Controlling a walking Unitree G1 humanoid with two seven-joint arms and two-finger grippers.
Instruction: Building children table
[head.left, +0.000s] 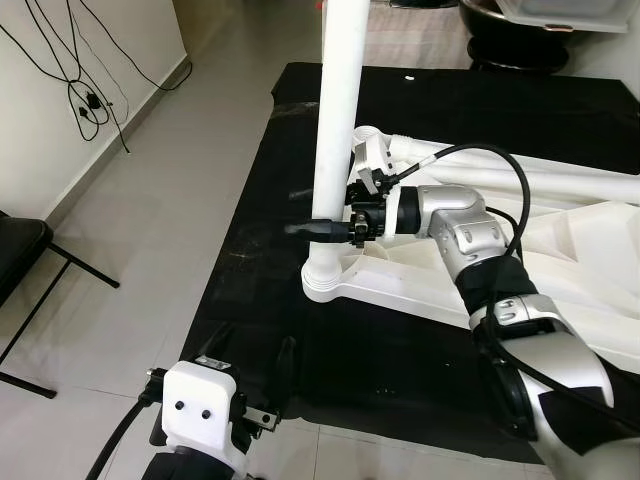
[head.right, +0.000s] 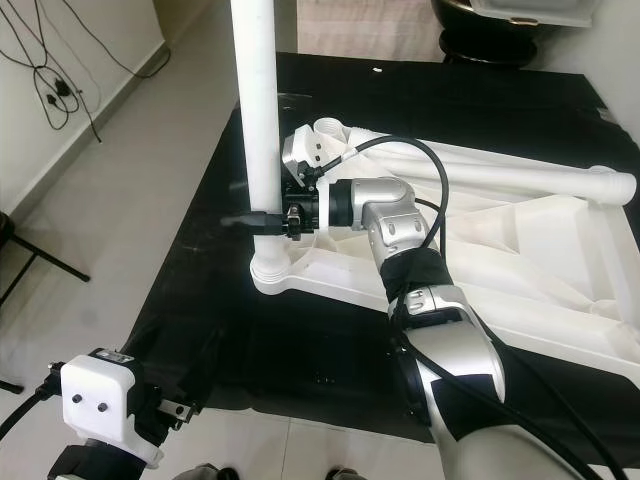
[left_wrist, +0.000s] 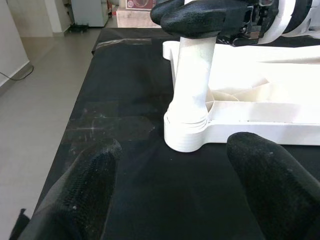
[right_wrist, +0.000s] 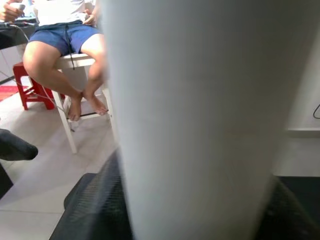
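**White leg gripped upright**

Black fingers of the right gripper (head.left: 322, 229) close around the leg (head.left: 335, 140), standing in the tabletop (head.left: 560, 270) corner socket at 9 o'clock. Left gripper (left_wrist: 172, 185) hangs open above the mat (head.left: 250, 240).

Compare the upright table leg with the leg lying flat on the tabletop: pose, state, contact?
The upright leg stands vertical, seated in the corner socket; the lying leg rests horizontal across the upturned tabletop, not seated in a socket at its free end. The right gripper is clamped around the upright leg; nothing grips the lying leg. Both are plain white tubes.
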